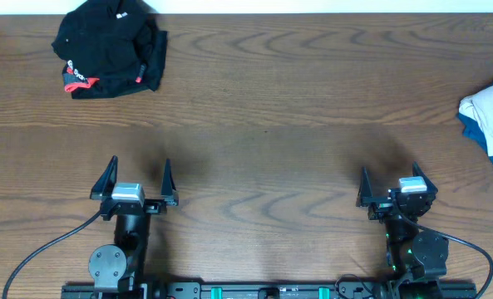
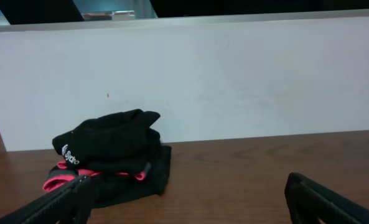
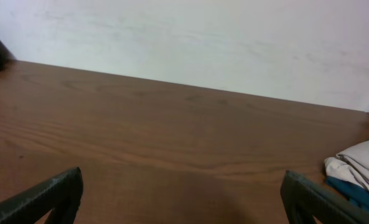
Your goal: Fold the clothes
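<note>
The clothes [image 1: 109,48] lie in a crumpled black heap with coral-red trim and a small white logo at the table's far left corner; in the left wrist view the clothes [image 2: 112,155] sit against the white wall. My left gripper [image 1: 136,176] is open near the front edge, well short of the heap, with nothing between its fingers [image 2: 60,202]. On the right side my right gripper [image 1: 389,183] is open too, over bare wood, and its fingers [image 3: 53,193] hold nothing.
A white and blue cloth pile [image 1: 491,120] lies at the table's right edge, also seen as cloth [image 3: 358,168] in the right wrist view. A white wall [image 2: 234,81] runs along the far edge of the wooden table [image 1: 271,124].
</note>
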{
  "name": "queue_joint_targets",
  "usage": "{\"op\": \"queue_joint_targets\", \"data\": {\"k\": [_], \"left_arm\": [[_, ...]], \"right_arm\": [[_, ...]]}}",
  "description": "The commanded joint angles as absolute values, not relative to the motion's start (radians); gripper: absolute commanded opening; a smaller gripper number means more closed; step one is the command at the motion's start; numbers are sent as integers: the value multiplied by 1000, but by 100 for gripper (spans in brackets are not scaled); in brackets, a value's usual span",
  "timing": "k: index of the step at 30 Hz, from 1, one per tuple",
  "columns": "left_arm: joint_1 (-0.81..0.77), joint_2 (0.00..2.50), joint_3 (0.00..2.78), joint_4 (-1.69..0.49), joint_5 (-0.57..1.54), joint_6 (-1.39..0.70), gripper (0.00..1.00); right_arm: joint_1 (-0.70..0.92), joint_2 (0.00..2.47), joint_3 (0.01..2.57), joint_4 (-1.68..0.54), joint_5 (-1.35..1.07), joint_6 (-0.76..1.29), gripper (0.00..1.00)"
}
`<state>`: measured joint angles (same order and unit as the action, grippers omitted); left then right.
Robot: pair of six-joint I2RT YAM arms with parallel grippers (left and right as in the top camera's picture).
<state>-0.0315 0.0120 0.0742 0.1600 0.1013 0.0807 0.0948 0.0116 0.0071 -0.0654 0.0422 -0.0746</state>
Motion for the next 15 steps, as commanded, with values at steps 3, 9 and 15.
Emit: {"op": "queue_joint_targets", "data": {"k": [3, 9, 15], "left_arm": [[-21, 1, 19, 259, 93, 97, 98], [-21, 1, 4, 277, 94, 96, 98], [-20, 1, 4, 230, 93, 98, 98]], "right_arm": [[97, 5, 5, -69, 52, -87, 99], [97, 5, 5, -68, 52, -87, 99], [97, 5, 5, -68, 52, -87, 99]]}}
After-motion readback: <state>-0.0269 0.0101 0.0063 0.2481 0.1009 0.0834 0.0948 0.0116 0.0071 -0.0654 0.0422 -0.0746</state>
